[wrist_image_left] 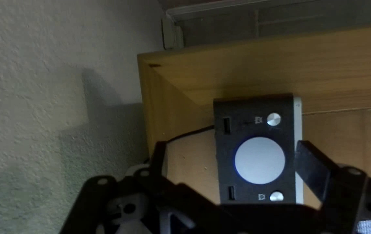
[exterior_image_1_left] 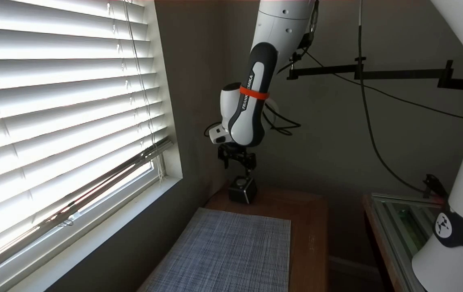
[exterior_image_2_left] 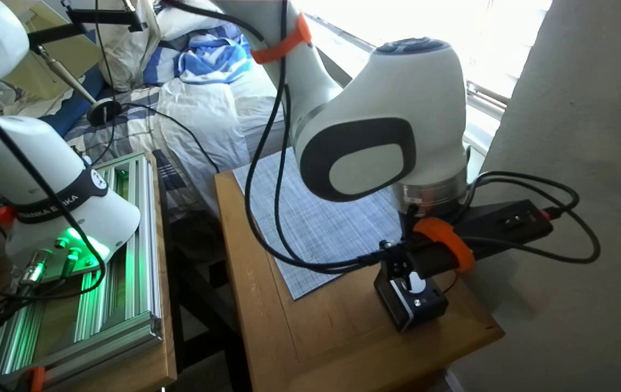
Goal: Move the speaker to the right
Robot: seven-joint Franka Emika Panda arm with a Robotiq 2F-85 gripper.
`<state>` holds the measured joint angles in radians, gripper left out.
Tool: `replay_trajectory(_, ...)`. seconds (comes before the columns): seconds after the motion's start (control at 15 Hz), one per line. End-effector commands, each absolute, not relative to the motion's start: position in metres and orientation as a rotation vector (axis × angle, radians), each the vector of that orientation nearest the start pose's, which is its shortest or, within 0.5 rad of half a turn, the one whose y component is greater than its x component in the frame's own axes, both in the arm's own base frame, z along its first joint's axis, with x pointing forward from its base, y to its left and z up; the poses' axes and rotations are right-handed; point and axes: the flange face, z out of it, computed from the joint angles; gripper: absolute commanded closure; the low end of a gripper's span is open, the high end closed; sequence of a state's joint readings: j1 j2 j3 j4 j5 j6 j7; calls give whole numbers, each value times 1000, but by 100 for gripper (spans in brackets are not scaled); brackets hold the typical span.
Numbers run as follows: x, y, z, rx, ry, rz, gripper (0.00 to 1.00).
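Note black two-fingered claw [wrist_image_left: 231, 156] spread apart above boxy black speaker [wrist_image_left: 258, 149] lying right-of-centre in wrist view, long axis square to closing line.

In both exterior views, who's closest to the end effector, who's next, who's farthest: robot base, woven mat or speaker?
1. The speaker: just below the end effector.
2. The grey woven mat: same wooden table, beside the speaker.
3. The white robot base: across the gap, on a metal frame.
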<state>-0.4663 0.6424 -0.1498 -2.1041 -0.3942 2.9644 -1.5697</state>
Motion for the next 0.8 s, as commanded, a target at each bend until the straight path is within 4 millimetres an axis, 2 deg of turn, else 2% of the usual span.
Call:
replay_trajectory(0.0,504,-317,155,-2766,-1945,253,0)
replay_trajectory(0.27,514,-316,168,-2856,-1625,326,0)
replay_trajectory(0.33,517,-317,170,-2869,-1547,332,5)
replay_trajectory(0.4,519,-319,170,-2892,-1466,327,28)
replay_trajectory(0.53,522,-323,170,-2951,-1314,287,32)
replay_trajectory(0.73,524,-328,172,-3034,-1101,186,54)
